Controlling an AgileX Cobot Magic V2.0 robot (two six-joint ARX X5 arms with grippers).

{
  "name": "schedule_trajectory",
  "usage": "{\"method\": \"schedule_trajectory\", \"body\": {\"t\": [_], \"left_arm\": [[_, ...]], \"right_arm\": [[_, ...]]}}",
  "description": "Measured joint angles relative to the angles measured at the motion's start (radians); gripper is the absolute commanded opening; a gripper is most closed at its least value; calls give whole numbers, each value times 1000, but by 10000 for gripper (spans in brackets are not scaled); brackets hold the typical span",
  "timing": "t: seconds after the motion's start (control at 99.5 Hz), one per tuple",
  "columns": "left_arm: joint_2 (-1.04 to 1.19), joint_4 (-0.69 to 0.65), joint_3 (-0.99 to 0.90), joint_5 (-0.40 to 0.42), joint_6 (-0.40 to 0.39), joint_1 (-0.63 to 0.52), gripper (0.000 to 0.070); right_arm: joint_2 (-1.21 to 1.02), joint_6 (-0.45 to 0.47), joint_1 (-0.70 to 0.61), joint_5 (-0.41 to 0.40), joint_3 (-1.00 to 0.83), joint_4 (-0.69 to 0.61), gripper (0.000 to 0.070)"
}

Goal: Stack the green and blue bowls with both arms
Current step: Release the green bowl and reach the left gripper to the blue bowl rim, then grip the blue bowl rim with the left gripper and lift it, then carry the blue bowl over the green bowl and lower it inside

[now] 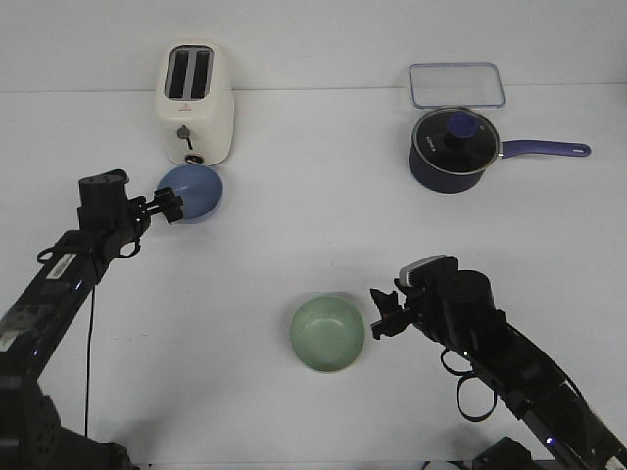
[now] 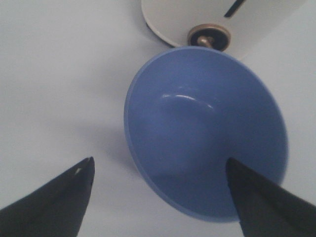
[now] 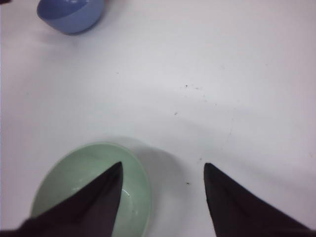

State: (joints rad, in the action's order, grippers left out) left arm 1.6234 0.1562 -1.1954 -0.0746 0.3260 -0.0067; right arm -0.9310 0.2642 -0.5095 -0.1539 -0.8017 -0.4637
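Blue bowl [image 2: 207,133] between spread gripper [image 2: 160,190] fingers, toaster [image 2: 217,17] behind.

On the tabletop [image 1: 323,196] I count two bowls, one blue bowl [image 1: 194,191] and one green bowl [image 1: 327,333], plus one toaster [image 1: 195,102], one saucepan [image 1: 454,149], one clear container [image 1: 456,84], and two arms.

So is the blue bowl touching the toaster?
Cannot tell. In the front view the blue bowl sits right below the toaster; neither view shows a gap or contact plainly.

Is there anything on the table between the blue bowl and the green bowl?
No. In the front view, only bare white table lies between the blue bowl and the green bowl.
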Motion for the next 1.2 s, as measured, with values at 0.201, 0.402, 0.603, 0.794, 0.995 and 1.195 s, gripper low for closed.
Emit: {"method": "schedule_trajectory", "body": {"t": [0.201, 0.402, 0.603, 0.794, 0.995, 1.195], "left_arm": [[195, 31, -128, 1, -6, 2, 501], [276, 35, -154, 1, -6, 13, 40], [258, 42, -159, 0, -6, 13, 13], [116, 134, -159, -66, -28, 3, 13], [-89, 310, -160, -189, -95, -95, 13], [-222, 264, 9, -266, -106, -294, 13]], "right_arm": [[0, -6, 0, 1, 0, 0, 335], [0, -8, 0, 33, 0, -10, 335], [0, -27, 27, 134, 0, -39, 335], [0, -52, 169, 151, 19, -34, 336], [0, -89, 373, 145, 96, -40, 336], [0, -112, 475, 61, 118, -39, 335]]}}
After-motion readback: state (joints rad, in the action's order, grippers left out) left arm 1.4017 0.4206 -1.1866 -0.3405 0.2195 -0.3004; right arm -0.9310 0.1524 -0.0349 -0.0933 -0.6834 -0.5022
